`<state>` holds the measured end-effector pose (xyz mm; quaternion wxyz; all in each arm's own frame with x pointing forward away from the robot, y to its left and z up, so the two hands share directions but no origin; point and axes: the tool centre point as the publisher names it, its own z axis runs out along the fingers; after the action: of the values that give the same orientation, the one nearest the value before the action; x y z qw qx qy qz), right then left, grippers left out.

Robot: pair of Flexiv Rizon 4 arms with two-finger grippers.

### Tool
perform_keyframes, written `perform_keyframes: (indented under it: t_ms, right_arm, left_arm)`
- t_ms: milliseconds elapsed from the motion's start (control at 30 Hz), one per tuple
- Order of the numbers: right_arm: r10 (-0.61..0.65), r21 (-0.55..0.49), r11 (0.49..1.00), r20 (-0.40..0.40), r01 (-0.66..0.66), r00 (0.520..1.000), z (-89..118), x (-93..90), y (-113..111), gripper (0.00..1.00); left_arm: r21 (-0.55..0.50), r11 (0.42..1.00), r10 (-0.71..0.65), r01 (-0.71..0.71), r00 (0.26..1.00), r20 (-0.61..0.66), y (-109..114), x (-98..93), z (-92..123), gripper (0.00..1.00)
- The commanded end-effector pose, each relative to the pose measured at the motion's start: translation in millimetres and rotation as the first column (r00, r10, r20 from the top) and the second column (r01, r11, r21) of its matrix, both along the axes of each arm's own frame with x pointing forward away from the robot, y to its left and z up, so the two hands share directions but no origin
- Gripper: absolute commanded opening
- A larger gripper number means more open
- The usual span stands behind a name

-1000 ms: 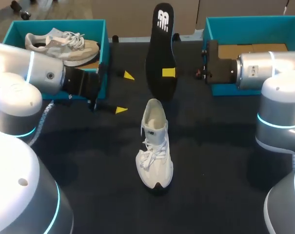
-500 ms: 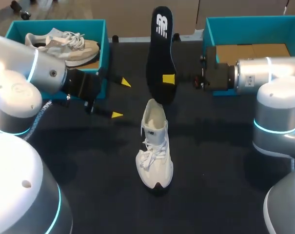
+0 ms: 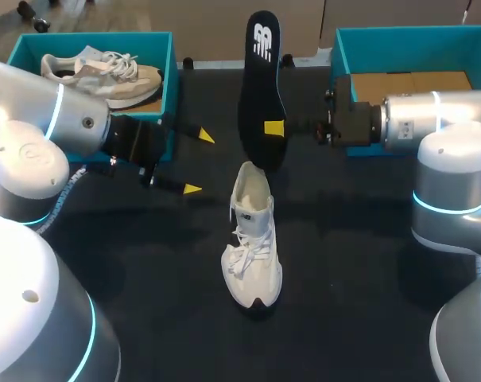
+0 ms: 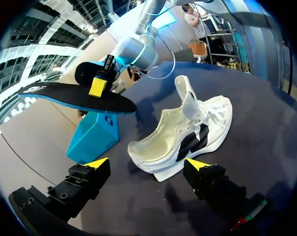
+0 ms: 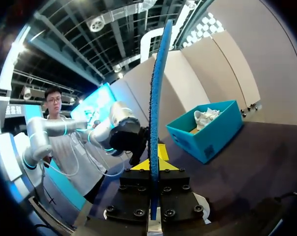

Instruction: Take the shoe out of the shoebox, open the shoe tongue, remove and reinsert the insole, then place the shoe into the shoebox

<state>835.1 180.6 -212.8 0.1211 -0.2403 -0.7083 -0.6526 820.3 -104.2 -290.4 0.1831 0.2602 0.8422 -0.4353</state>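
The insole [image 3: 261, 95] lower, nearer the shoe [image 3: 252, 239] than before

Black table [image 3: 367, 263]. At my far left, a teal box [image 3: 105, 37] holds a beige sneaker [image 3: 105, 76], toe pointing toward the table's middle.

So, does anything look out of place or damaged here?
Nothing is damaged or spilled. The insole is out of the white shoe, held in the right gripper near its toe end, which fits the task. The shoe stands upright.
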Motion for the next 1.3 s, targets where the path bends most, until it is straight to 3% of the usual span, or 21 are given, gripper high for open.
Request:
perform_keyframes:
  t_ms: [33,233,533,933,1300]
  right_arm:
    - [-0.009,-0.041,0.999,0.067,0.012,0.998,-9,-0.8,0,0.00]
    - [-0.005,-0.051,0.999,0.186,0.015,0.983,-23,1.8,3,0.00]
    - [0.022,0.005,1.000,0.130,-0.022,0.991,-43,10.1,10,0.00]
    - [0.022,0.005,1.000,0.130,-0.022,0.991,-43,10.1,10,0.00]
    - [0.017,0.028,0.999,0.124,-0.021,0.992,-49,13.7,9,0.00]
  left_arm:
    - [0.049,0.999,0.016,-0.015,0.999,-0.029,1,-1.0,2,1.00]
    - [0.090,0.994,0.067,-0.060,0.994,-0.082,1,-0.2,-7,1.00]
    - [0.148,0.986,0.100,-0.079,0.984,-0.145,-8,-3.6,-15,1.00]
    - [0.165,0.979,0.149,-0.117,0.969,-0.196,-23,-13.6,-17,1.00]
    - [0.207,0.963,0.214,-0.171,0.954,-0.210,-22,-23.4,-16,1.00]
